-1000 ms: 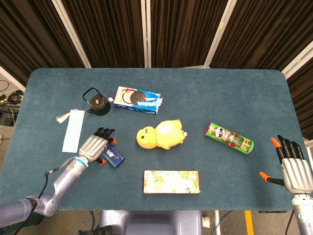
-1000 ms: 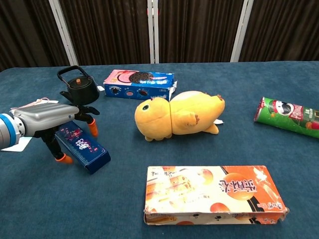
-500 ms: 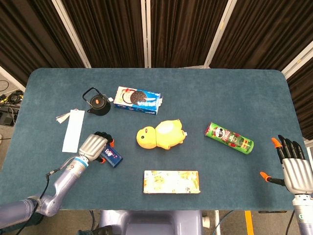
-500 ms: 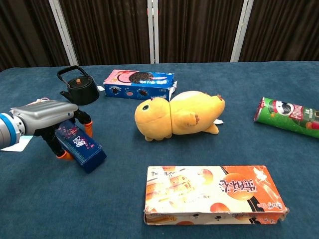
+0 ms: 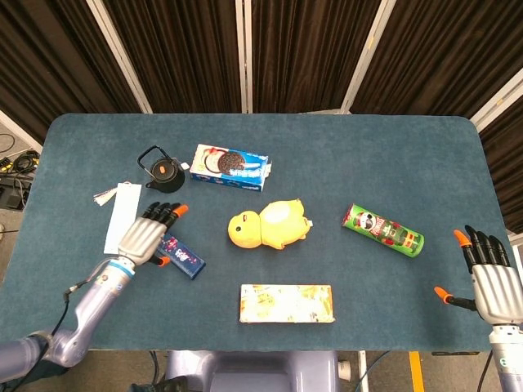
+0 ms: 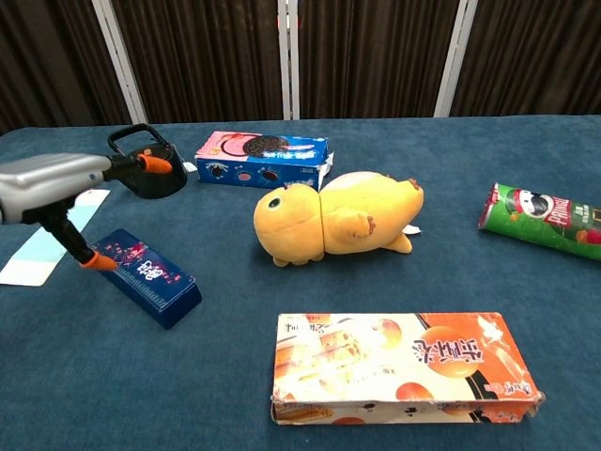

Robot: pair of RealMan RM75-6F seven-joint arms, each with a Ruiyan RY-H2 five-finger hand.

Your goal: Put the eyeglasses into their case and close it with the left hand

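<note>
Blue eyeglasses case (image 6: 148, 278) shows closed; right robot hand (image 5: 493, 282) appears overhead only.

Dark blue eyeglasses case (image 5: 183, 256) (image 6: 147, 277), closed, flat and diagonal on the table's left side.

head view overhead, chest view low, frontal

lab/test stage | dark curtains (image 5: 245, 49) behind | blue-felt table (image 5: 384, 155) with assorted props
</note>
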